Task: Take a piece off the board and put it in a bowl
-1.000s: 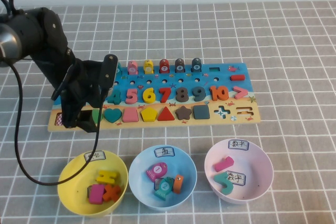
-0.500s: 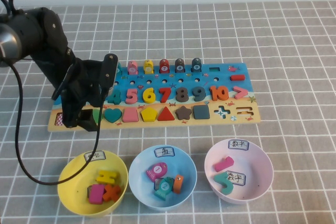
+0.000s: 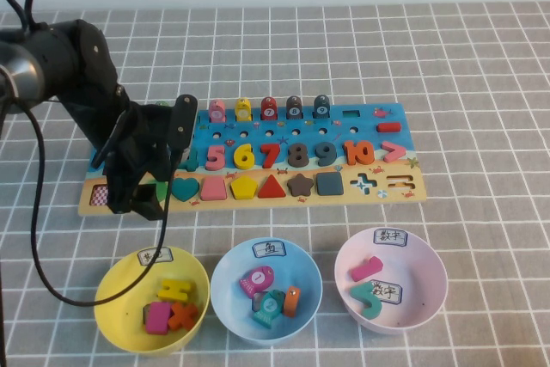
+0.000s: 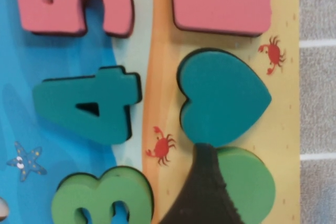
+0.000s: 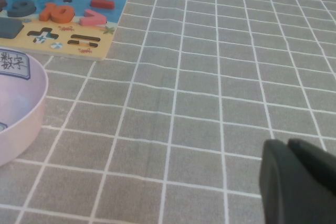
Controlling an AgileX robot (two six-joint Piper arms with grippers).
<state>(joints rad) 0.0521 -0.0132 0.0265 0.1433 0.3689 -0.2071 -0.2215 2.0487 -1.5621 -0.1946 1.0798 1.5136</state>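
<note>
The green disc (image 4: pixel 252 187) lies flat in its slot on the tan strip of the board (image 4: pixel 286 103), next to the teal heart (image 4: pixel 220 98). My left gripper (image 3: pixel 148 195) is low over the left end of the board (image 3: pixel 339 132) and open. One dark finger (image 4: pixel 202 192) stands at the disc's inner edge; the other is out of frame. In the high view the arm hides most of the disc. The yellow bowl (image 3: pixel 112 277) stands in front of the board's left end. My right gripper (image 5: pixel 287 146) is shut and empty over bare cloth, outside the high view.
A light-blue bowl (image 3: pixel 266 290) and a pink bowl (image 3: pixel 391 279) stand to the right of the yellow one, each holding pieces. The green number 3 (image 4: pixel 100 198) lies close to the disc. The left arm's cable (image 3: pixel 34 212) hangs at the left.
My left arm has hardly moved and is still low over the disc. The pieces and bowls have not moved.
</note>
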